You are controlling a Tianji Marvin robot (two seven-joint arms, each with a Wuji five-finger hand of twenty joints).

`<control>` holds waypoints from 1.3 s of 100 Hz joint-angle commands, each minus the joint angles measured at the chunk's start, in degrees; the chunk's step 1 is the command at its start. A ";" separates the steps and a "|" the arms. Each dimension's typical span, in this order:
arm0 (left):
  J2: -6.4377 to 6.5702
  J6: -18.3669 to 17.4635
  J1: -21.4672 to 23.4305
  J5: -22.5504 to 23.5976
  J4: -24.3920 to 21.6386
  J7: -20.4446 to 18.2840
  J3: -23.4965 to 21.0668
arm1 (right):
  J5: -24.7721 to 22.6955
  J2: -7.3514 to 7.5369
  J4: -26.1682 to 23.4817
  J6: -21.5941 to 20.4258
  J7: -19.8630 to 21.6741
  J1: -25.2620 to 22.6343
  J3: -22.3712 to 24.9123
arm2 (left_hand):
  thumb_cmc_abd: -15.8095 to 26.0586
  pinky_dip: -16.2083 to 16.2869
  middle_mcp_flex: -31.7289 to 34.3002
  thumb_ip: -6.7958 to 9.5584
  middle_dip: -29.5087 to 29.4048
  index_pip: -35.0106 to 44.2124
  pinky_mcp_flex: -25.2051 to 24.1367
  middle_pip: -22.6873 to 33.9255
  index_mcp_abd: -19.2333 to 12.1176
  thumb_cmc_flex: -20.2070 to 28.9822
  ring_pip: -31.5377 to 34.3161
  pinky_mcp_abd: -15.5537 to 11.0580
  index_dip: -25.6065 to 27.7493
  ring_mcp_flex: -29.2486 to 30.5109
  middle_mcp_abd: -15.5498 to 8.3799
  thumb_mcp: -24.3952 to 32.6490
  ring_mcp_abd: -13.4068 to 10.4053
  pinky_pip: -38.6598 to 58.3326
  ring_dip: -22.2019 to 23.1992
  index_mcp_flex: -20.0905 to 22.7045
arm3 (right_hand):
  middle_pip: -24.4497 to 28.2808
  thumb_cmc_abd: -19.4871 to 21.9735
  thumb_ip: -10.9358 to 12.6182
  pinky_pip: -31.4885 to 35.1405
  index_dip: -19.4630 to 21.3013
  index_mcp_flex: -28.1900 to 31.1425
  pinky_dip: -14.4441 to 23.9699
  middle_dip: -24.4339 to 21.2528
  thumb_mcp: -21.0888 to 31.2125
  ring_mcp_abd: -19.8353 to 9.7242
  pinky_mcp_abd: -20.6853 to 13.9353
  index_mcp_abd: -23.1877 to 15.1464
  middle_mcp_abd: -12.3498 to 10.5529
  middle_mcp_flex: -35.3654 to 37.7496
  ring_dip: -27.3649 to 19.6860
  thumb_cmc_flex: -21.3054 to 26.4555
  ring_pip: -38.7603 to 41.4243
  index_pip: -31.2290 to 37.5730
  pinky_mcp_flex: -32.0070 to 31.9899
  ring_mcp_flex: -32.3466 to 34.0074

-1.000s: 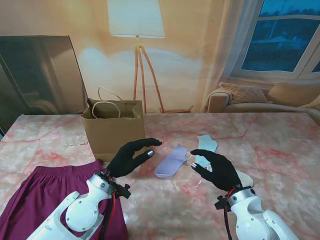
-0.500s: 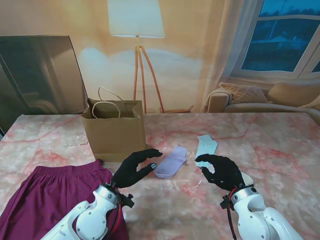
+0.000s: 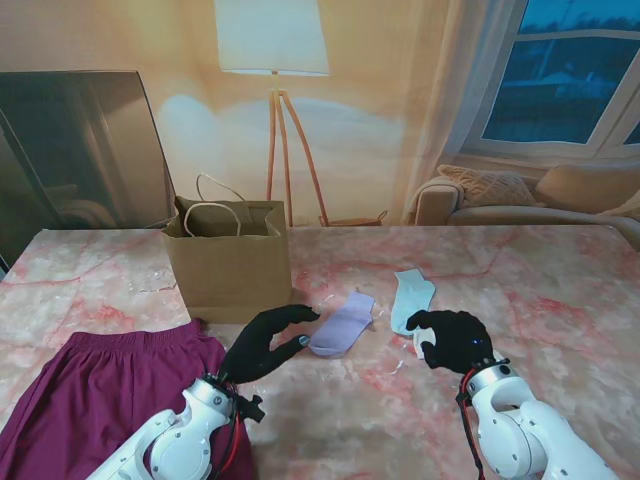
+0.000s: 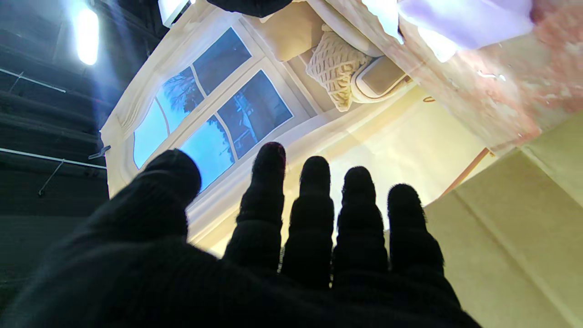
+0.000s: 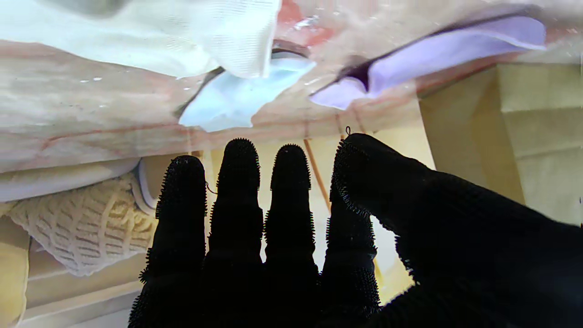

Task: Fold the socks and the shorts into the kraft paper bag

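The kraft paper bag [image 3: 225, 265] stands upright and open at the back left. A lavender sock [image 3: 342, 323] lies flat beside it, and a light blue sock [image 3: 411, 297] lies just to its right. Maroon shorts [image 3: 90, 400] are spread out at the near left. My left hand [image 3: 268, 342] hovers open, fingertips close to the lavender sock's near end. My right hand [image 3: 452, 340] is open and holds nothing, over a white sock [image 3: 420, 348] that it mostly hides. The right wrist view shows the white sock [image 5: 182, 36], light blue sock [image 5: 232, 98] and lavender sock [image 5: 432, 54].
The pink marble table [image 3: 560, 290] stretches right and far behind the socks. A floor lamp [image 3: 272, 60], a dark panel [image 3: 80, 150] and a sofa [image 3: 530, 195] stand beyond the table's far edge. The bag's wall [image 4: 514, 237] is close to my left hand [image 4: 273, 255].
Both hands have dropped lower. The right hand came off the light blue sock and shifted right over the white sock. The left hand sank lower, near the lavender sock.
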 commanded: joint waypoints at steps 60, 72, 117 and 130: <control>-0.27 0.46 1.20 1.06 -1.27 2.76 -0.25 | -5.98 1.00 18.10 4.96 -12.47 12.86 -12.23 | 2.01 -1.62 -1.43 3.38 -0.49 -3.09 -0.66 -1.22 -0.42 0.09 -1.79 -0.96 -0.09 -0.86 -0.23 -6.96 -1.59 -2.27 -0.63 0.34 | 20.99 -13.57 -5.00 10.42 -1.31 1.11 13.43 20.55 2.42 -3.33 1.85 -4.02 -6.36 -1.14 20.55 -2.19 23.79 5.21 1.10 -0.12; -0.29 0.19 1.21 0.84 -0.89 2.67 -0.16 | -6.14 0.98 20.33 6.35 -14.04 14.66 -14.30 | 2.07 -1.59 -1.37 3.43 -0.45 -3.08 -0.50 -1.24 -0.43 0.16 -1.75 -0.95 0.04 -0.81 -0.07 -7.17 -1.67 -2.23 -0.57 0.47 | 24.00 -14.53 -6.70 10.95 -0.66 1.74 13.32 25.77 2.20 -3.53 2.05 -4.71 -7.36 -1.98 23.15 -2.55 27.46 5.41 0.56 -1.59; -0.29 0.10 1.50 0.21 -0.68 2.36 -0.56 | -5.85 1.28 25.27 8.20 -13.45 19.29 -19.99 | 2.08 -1.48 -1.02 3.53 -0.26 -2.68 -0.27 -1.11 -0.46 0.42 -1.49 -0.80 0.54 -0.63 -0.03 -7.40 -1.44 -2.10 -0.40 0.99 | 26.43 -15.89 -11.71 12.77 0.92 6.31 13.56 32.34 1.58 -3.72 2.44 -7.78 -8.35 -0.66 26.59 -1.13 32.34 6.98 0.75 -1.56; -0.30 0.04 1.66 0.06 -0.77 2.33 -0.74 | -6.39 1.48 26.10 8.90 -13.52 20.10 -21.18 | 2.14 -1.42 -0.99 3.53 -0.23 -2.59 -0.24 -1.11 -0.54 0.42 -1.43 -0.79 0.62 -0.60 0.05 -7.40 -1.37 -1.99 -0.38 1.06 | 26.43 -16.21 -13.38 13.58 2.09 8.28 13.73 33.04 1.33 -3.69 2.61 -8.64 -8.35 0.66 26.92 0.25 32.95 7.80 1.46 -0.58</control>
